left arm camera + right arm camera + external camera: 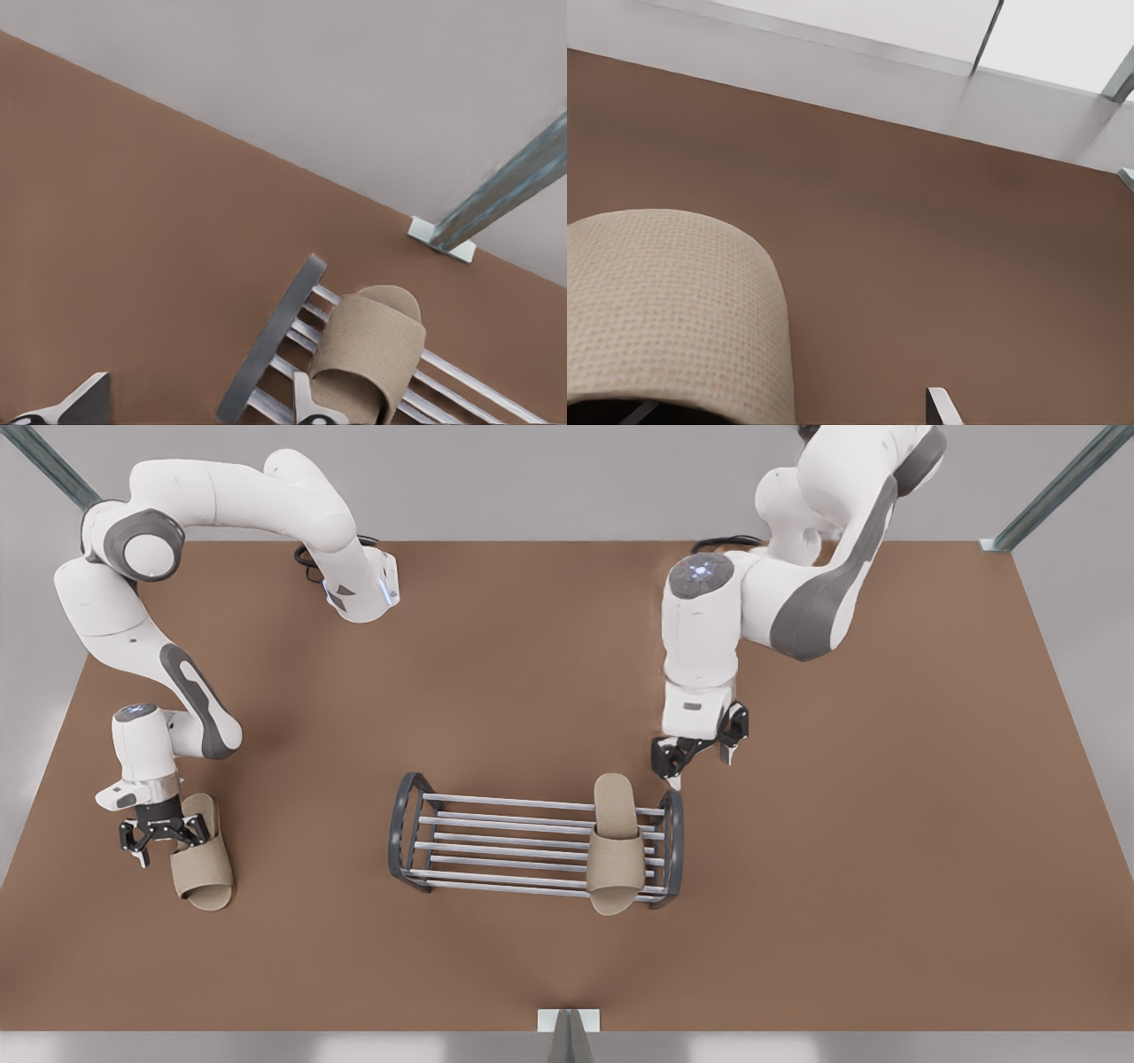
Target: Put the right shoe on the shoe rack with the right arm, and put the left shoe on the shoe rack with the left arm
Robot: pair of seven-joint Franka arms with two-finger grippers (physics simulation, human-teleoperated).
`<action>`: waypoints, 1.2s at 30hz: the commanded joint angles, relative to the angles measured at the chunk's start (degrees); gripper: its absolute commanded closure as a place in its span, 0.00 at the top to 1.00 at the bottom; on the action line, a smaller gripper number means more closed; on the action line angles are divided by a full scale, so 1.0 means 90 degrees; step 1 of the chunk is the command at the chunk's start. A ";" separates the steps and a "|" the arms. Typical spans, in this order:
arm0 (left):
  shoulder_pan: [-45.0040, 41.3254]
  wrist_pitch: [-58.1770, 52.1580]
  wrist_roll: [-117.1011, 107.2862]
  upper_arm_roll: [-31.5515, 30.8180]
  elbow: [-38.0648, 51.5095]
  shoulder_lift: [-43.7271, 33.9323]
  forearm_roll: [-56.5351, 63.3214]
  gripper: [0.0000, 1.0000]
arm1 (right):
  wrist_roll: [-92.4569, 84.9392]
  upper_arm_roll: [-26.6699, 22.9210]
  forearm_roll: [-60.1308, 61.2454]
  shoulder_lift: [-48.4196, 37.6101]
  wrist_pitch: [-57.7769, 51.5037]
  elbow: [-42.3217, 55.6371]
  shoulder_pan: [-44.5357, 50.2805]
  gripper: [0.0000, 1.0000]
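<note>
The shoe rack stands mid-table. The left shoe, a beige slide slipper, lies across the rack's bars at the end toward the front view's right; the left wrist view shows that left shoe beside the rack's dark end frame. My left gripper hovers just behind that end, open and holding nothing, one of its fingertips over bare table. The right shoe lies on the table at the front view's left. My right gripper sits open at its side, close to the wide strap.
The brown table is bordered by grey floor. Metal posts rise at its far corners, and a bracket sits at the middle of the near edge. Both arm bases stand along the far edge.
</note>
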 commanded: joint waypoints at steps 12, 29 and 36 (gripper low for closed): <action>0.0532 -0.0851 0.6777 0.2625 -0.0837 -0.0551 -0.3303 1.00 | 0.0053 0.0015 -0.0016 0.0176 -0.0021 0.0056 -0.0009 0.53; 0.0347 -0.0900 0.6240 0.2606 -0.0778 -0.0453 -0.3264 1.00 | 0.0278 0.0308 -0.0006 -0.0088 -0.0021 -0.0188 -0.0321 0.21; 0.0298 -0.0909 0.6084 0.2596 -0.0759 -0.0532 -0.3264 1.00 | 0.1586 0.1127 0.0004 -0.1151 -0.1699 -0.0246 -0.0311 0.21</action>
